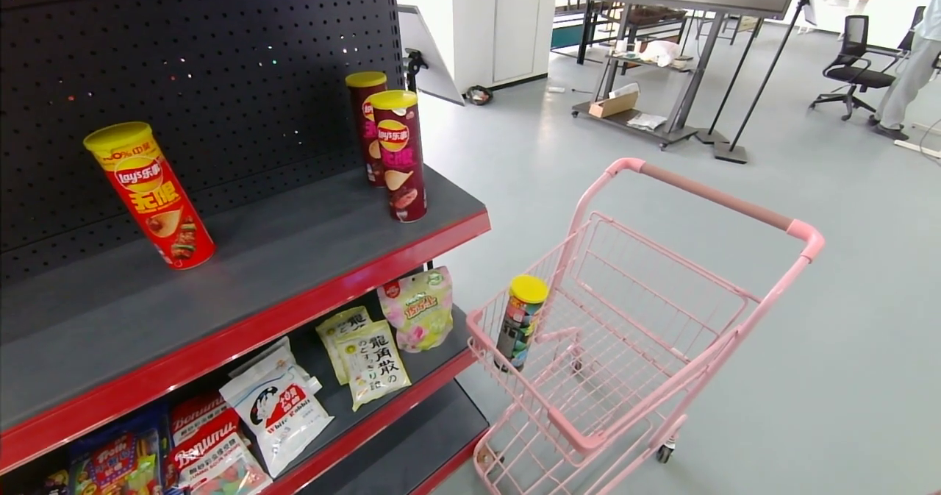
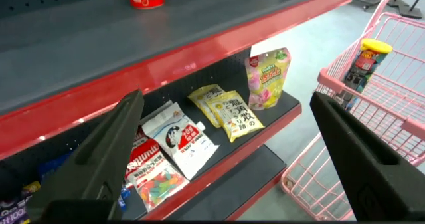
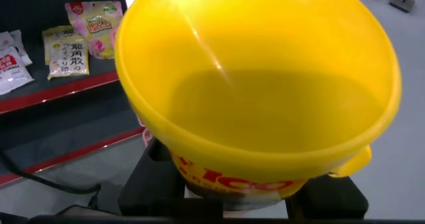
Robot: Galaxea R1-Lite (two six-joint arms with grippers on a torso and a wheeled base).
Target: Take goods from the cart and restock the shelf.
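A: Holding anything, is it?

B: Yes. The right pincer [image 3: 242, 184] is clamped on a tall crisp tube with a yellow plastic lid and red label [image 3: 259, 84], its black fingers [image 3: 149, 181] gripping just under the lid. The left pincer [image 2: 226, 98] is spread wide with nothing in it, near the lower shelf of sweet bags [image 2: 226, 114].

A: Which step is that, then?

B: The carry, I'd judge: one tube is in hand and not yet placed. The grey top shelf with a red front edge [image 1: 294, 260] carries a red yellow-lidded tube [image 1: 151, 193] to the left and two maroon yellow-lidded tubes [image 1: 397, 157] at its right end, with bare board between them.

A: And the next move?

B: Probably lifting the held tube above the red edge, setting it down upright in that gap away from its neighbours, then letting go. A tilt could topple it.

A: Anything left to fetch?

B: A dark, multicoloured tube with a yellow lid [image 1: 520, 323] stands in the pink wire cart [image 1: 662, 208], against its shelf-side wall.
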